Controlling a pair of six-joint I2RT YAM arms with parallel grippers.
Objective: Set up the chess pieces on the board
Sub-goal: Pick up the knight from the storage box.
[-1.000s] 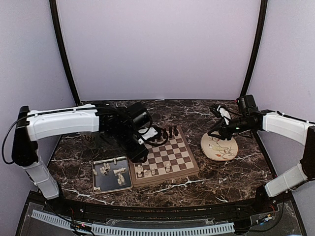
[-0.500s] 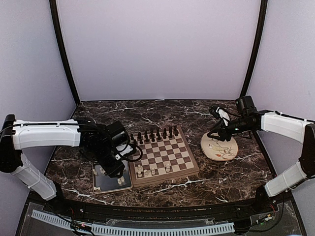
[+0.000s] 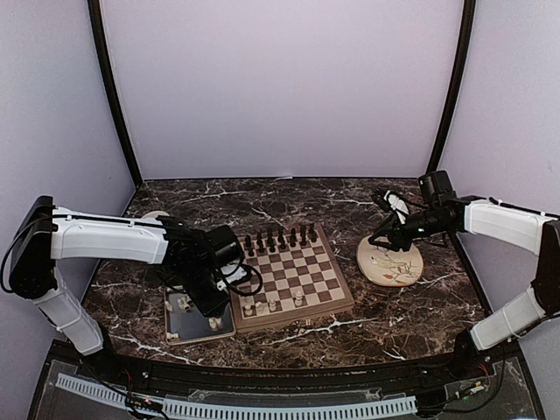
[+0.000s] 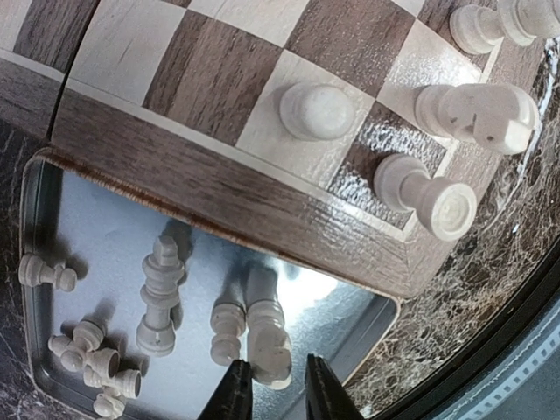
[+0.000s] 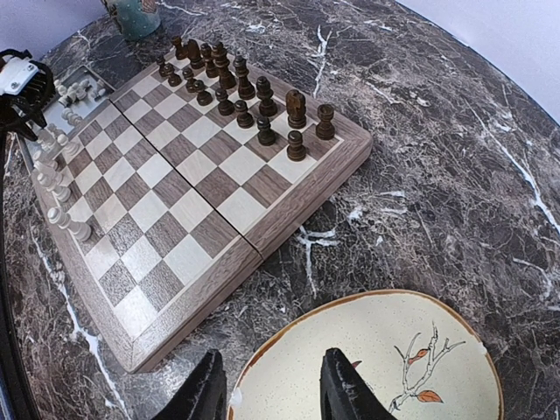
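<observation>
The board [image 3: 306,262] lies mid-table. Dark brown pieces [image 3: 276,238] line its far edge and show in the right wrist view [image 5: 236,83]. A few cream pieces [image 3: 271,304] stand on its near left squares, also in the left wrist view [image 4: 315,109]. More cream pieces lie loose in the grey tray [image 4: 114,227]. My left gripper [image 4: 273,391] is low over the tray's corner by the board [image 4: 219,105]. It is open, its fingertips either side of the end of one lying cream piece [image 4: 267,337]. My right gripper [image 5: 276,385] is open and empty above the plate.
The grey tray [image 3: 197,331] sits against the board's left side, near the table's front. The round floral plate [image 3: 389,262] lies right of the board, under the right gripper, and shows in the right wrist view [image 5: 376,367]. A teal mug [image 5: 136,13] stands beyond the board's far corner.
My left arm has swung from the board's near left edge back toward me and down onto the tray. The right arm has not moved.
</observation>
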